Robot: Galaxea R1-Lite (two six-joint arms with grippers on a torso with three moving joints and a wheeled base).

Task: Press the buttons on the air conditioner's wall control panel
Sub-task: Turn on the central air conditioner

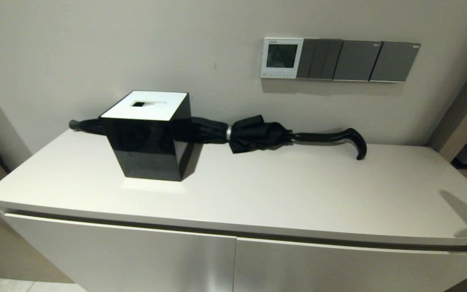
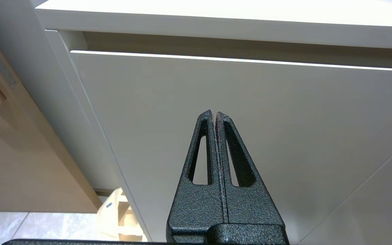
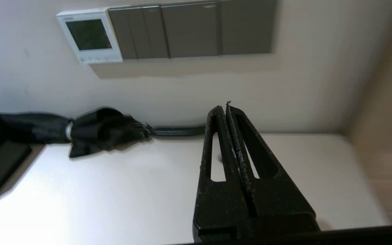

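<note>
The white-framed control panel (image 1: 281, 58) with a dark LCD screen hangs on the wall above the cabinet. Its row of tiny pale buttons (image 1: 278, 74) runs along its lower edge. The panel (image 3: 89, 35) and its buttons (image 3: 97, 60) also show in the right wrist view. My right gripper (image 3: 225, 108) is shut and empty, above the right part of the cabinet top, well short of the panel. My left gripper (image 2: 214, 114) is shut and empty, low in front of the cabinet door. Neither gripper shows in the head view.
Dark grey switch plates (image 1: 357, 61) sit right of the panel. A black tissue box (image 1: 148, 136) and a black folded umbrella (image 1: 258, 136) lie on the white cabinet top (image 1: 298, 194). A wooden door frame (image 1: 466, 105) stands at the right.
</note>
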